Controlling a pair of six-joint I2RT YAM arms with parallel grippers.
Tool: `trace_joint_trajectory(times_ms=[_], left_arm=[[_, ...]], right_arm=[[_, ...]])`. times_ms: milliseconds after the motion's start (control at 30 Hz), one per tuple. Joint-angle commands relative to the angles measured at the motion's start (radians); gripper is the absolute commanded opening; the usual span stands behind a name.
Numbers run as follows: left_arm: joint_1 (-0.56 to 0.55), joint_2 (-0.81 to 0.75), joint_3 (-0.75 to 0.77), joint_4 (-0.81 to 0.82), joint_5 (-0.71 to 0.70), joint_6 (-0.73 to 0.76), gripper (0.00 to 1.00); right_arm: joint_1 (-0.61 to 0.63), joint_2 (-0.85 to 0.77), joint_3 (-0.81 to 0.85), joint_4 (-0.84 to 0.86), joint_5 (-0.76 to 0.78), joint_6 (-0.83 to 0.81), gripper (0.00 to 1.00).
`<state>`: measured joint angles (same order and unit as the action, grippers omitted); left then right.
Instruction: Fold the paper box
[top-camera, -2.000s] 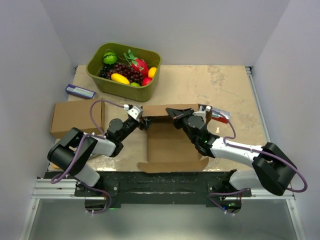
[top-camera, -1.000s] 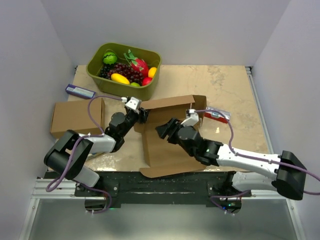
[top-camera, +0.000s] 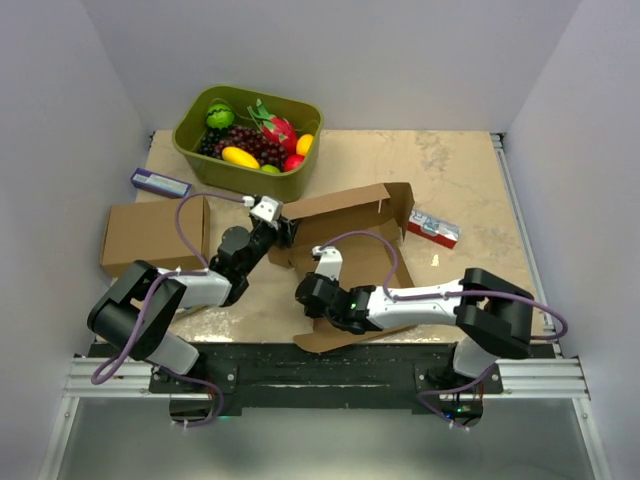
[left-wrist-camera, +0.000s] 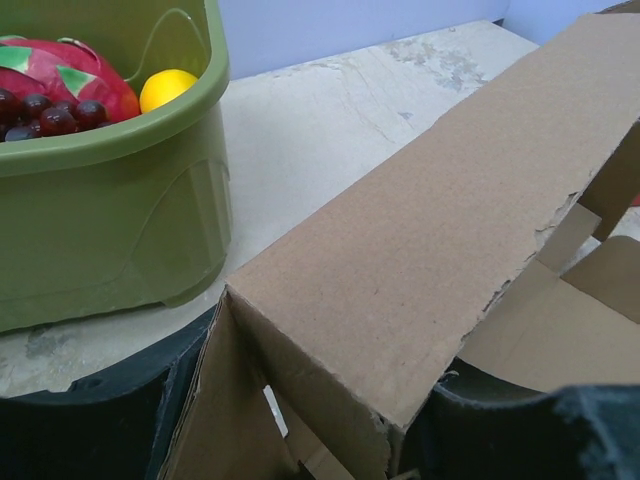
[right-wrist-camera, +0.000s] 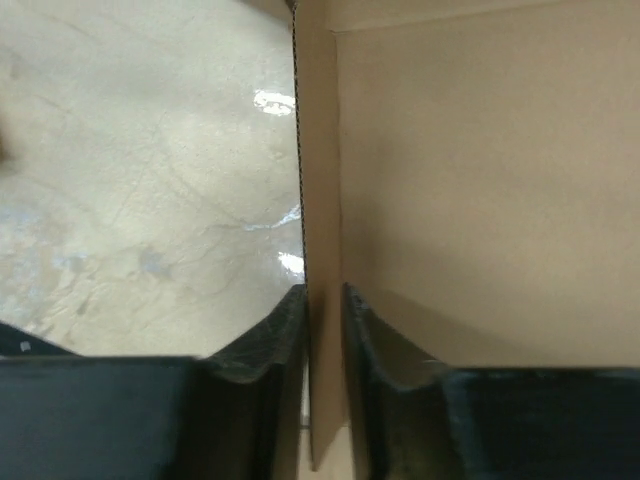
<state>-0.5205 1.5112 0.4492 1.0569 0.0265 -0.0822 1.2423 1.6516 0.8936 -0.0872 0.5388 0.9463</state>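
The right fingers (right-wrist-camera: 262, 350) are now nearly closed. Between them stands a thin side flap, seen edge-on, of the plain brown cardboard paper box (top-camera: 345, 212), a flat-cut mailer with creases and flaps. Both pads are still closing on the flap, so it is not yet pinched. One second ago these fingers were wide open above the middle of the base panel, and before that they were at the far wall. They have now come to the near left edge and are closing there. On one side of them lies the inner cardboard panel, on the other the pale bare surface (right-wrist-camera: 120, 150). The left fingers (left-wrist-camera: 90, 420) are about half open, less than before, and straddle the far left corner of the raised wall. They seem to hold it from both sides. Just beyond them is the green plastic tub of fruit (left-wrist-camera: 110, 220). The paper box lies between the two pairs of fingers and is turned more askew than earlier. I judge that the far wall is kept up while the side flap is about to be raised. The lid is not yet closed.
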Motion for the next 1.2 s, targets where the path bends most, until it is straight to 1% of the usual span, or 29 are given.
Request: trace_joint_trajectory(times_ms=[0,67,167,233,300,433,533,567,600,633,667,733,800,833,933,967,1000,1067,1100,1167], left_arm=[[-0.007,-0.013,-0.009,0.046,0.015,0.036,0.30],[-0.007,-0.013,-0.012,0.048,0.016,0.038,0.30],[-0.009,-0.011,-0.012,0.051,0.021,0.044,0.29],[-0.007,-0.009,-0.012,0.054,0.024,0.044,0.29],[-0.009,-0.003,-0.012,0.058,0.033,0.045,0.29],[-0.007,0.001,-0.015,0.063,0.036,0.048,0.29],[-0.009,0.003,-0.015,0.063,0.041,0.048,0.29],[-0.010,0.000,-0.015,0.063,0.039,0.048,0.29],[-0.009,0.003,-0.012,0.063,0.042,0.047,0.29],[-0.010,0.003,-0.014,0.063,0.041,0.047,0.29],[-0.009,0.004,-0.012,0.061,0.041,0.045,0.29],[-0.012,0.009,-0.009,0.061,0.041,0.044,0.29],[-0.010,0.012,-0.006,0.060,0.039,0.042,0.29],[-0.012,0.012,-0.006,0.058,0.039,0.042,0.29],[-0.010,0.012,-0.006,0.057,0.038,0.042,0.29],[-0.012,0.012,-0.006,0.057,0.038,0.042,0.29],[-0.012,0.012,-0.004,0.057,0.036,0.042,0.29],[-0.012,0.011,-0.006,0.055,0.033,0.042,0.29],[-0.012,0.010,-0.006,0.055,0.033,0.042,0.29],[-0.013,0.010,-0.004,0.055,0.033,0.042,0.29]], right_arm=[[-0.064,-0.065,-0.096,0.083,-0.069,0.055,0.18],[-0.098,-0.070,-0.146,0.142,-0.121,0.081,0.18],[-0.135,-0.085,-0.212,0.213,-0.177,0.115,0.21],[-0.155,-0.099,-0.255,0.239,-0.203,0.137,0.21],[-0.171,-0.117,-0.272,0.254,-0.215,0.146,0.24],[-0.204,-0.150,-0.314,0.248,-0.201,0.155,0.33],[-0.205,-0.199,-0.308,0.189,-0.137,0.138,0.39],[-0.205,-0.214,-0.299,0.141,-0.114,0.123,0.41],[-0.205,-0.232,-0.286,0.117,-0.087,0.099,0.45],[-0.201,-0.265,-0.254,0.090,-0.068,0.051,0.52],[-0.198,-0.282,-0.239,0.037,-0.041,0.027,0.54],[-0.176,-0.326,-0.188,0.000,-0.011,-0.045,0.56],[-0.143,-0.345,-0.151,-0.046,0.036,-0.090,0.57],[-0.100,-0.355,-0.109,-0.066,0.053,-0.131,0.56],[-0.031,-0.340,-0.032,-0.080,0.067,-0.200,0.51],[-0.026,-0.313,-0.015,-0.074,0.050,-0.217,0.46],[-0.021,-0.297,-0.001,-0.065,-0.012,-0.234,0.43],[-0.011,-0.238,0.034,-0.034,-0.060,-0.271,0.36],[0.002,-0.218,0.044,-0.017,-0.115,-0.285,0.35],[0.016,-0.167,0.080,0.012,-0.160,-0.313,0.33]])
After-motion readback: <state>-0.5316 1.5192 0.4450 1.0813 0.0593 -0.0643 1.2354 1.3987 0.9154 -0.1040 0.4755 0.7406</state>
